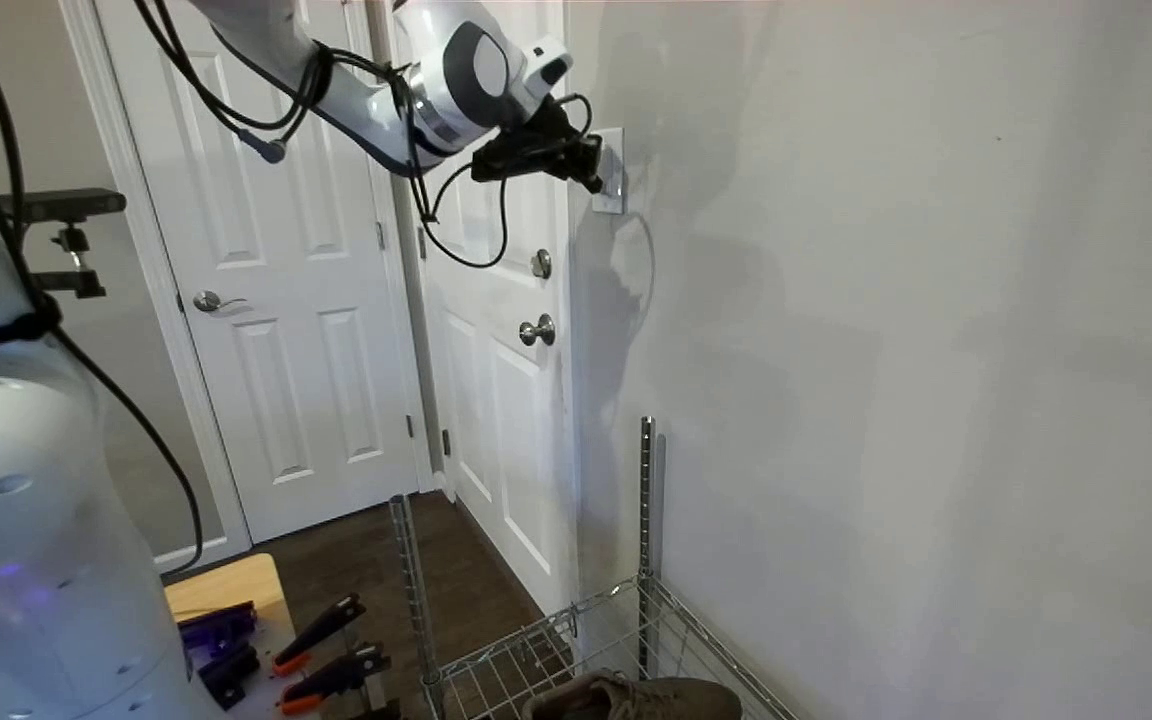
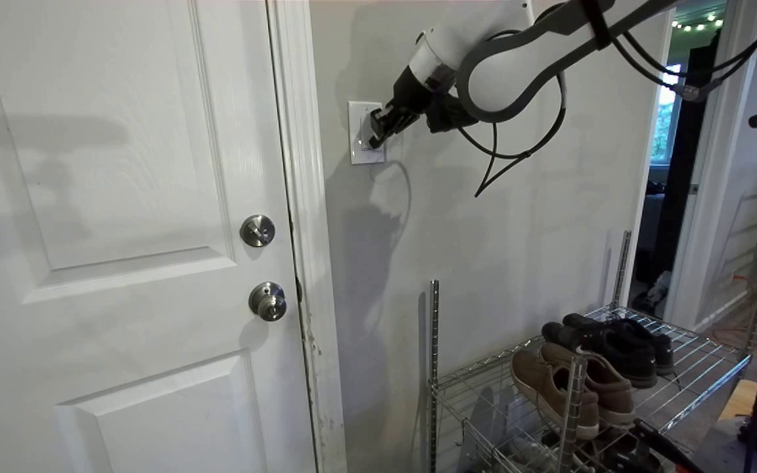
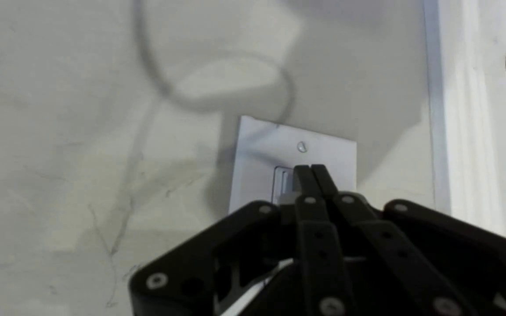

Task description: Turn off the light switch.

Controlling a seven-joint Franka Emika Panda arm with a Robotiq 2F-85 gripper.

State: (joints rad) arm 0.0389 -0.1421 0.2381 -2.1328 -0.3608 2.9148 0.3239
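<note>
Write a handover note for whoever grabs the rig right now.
Black two-fingered end effector: shut, holding nothing, right at the white rectangular light switch; contact unclear.
Light switch: beside the white panelled door, partly hidden by the end effector.
Done: end effector is in place at the switch.
Left: likely press the rocker, confirm off, back away. On/off position can't be read here.

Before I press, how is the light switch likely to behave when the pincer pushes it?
As a whole, the light switch should stay put: it sits flat on the wall, with a screw showing. Its rocker, set into the middle and partly hidden, probably pivots rather than slides. The face looks smooth, so the shut pincer may skid.
</note>
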